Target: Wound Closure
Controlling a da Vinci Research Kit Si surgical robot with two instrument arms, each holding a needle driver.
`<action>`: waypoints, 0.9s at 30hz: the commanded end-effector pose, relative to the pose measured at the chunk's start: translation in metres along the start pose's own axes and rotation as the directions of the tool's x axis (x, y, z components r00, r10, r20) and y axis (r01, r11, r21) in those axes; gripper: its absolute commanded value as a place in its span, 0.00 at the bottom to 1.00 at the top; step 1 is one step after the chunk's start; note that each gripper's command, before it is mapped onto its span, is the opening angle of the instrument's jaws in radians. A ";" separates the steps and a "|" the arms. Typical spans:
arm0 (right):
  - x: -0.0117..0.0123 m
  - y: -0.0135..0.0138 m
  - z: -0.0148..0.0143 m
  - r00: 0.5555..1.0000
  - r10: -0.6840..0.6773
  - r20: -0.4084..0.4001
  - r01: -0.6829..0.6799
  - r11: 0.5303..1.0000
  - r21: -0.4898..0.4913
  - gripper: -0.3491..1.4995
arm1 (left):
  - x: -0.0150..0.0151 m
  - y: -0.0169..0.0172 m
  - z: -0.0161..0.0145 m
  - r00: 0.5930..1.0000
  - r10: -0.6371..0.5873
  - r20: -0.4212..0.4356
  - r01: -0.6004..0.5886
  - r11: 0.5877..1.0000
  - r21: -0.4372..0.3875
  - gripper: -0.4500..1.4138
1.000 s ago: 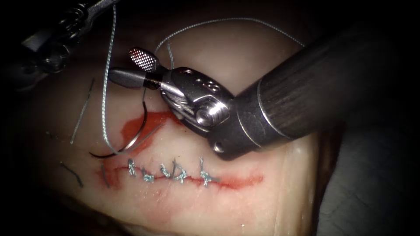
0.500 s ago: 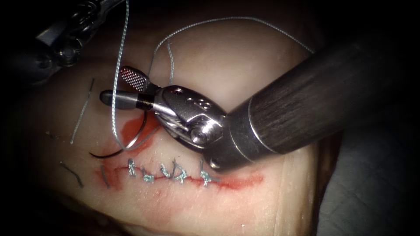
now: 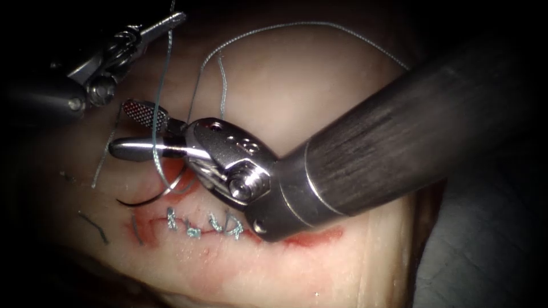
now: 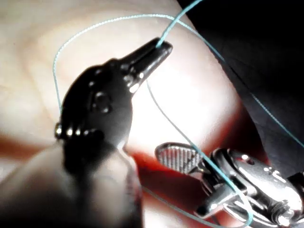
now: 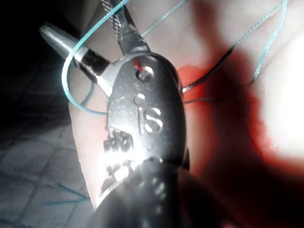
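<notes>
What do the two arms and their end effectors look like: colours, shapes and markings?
The right arm's tool has a thick dark shaft with a faint lengthwise grain and a pale ring at its end. Its wrist is shiny silver metal with small round holes and a round pivot pin. One slim jaw has a crosshatched inner face. The left arm's tool is darker metal, with a round pivot and slender tapered jaws.

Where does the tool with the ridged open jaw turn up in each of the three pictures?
Endoscope view: the right tool reaches in from the right, its jaws left of centre, open and empty, above the needle lying on the tissue.
Left wrist view: the right tool sits beside the left tool, which is shut on the thread.
Right wrist view: the right tool is seen from behind.
Shared landmark: the thread crossing its open jaws.
</notes>
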 end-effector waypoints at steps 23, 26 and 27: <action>-0.0007 -0.0056 -0.0003 0.993 0.011 0.119 -0.062 0.899 0.433 0.65 | 0.0005 -0.0050 -0.0063 0.986 -0.071 -0.151 0.076 0.997 0.027 0.00; -0.0001 -0.0063 -0.0005 0.995 -0.005 0.098 -0.040 0.891 0.452 0.64 | 0.0007 -0.0064 -0.0067 0.974 -0.073 -0.212 0.087 0.995 0.053 0.00; 0.0002 -0.0066 -0.0006 0.996 -0.009 0.091 -0.032 0.896 0.443 0.64 | 0.0008 -0.0070 -0.0065 0.971 -0.076 -0.228 0.094 0.993 0.069 0.00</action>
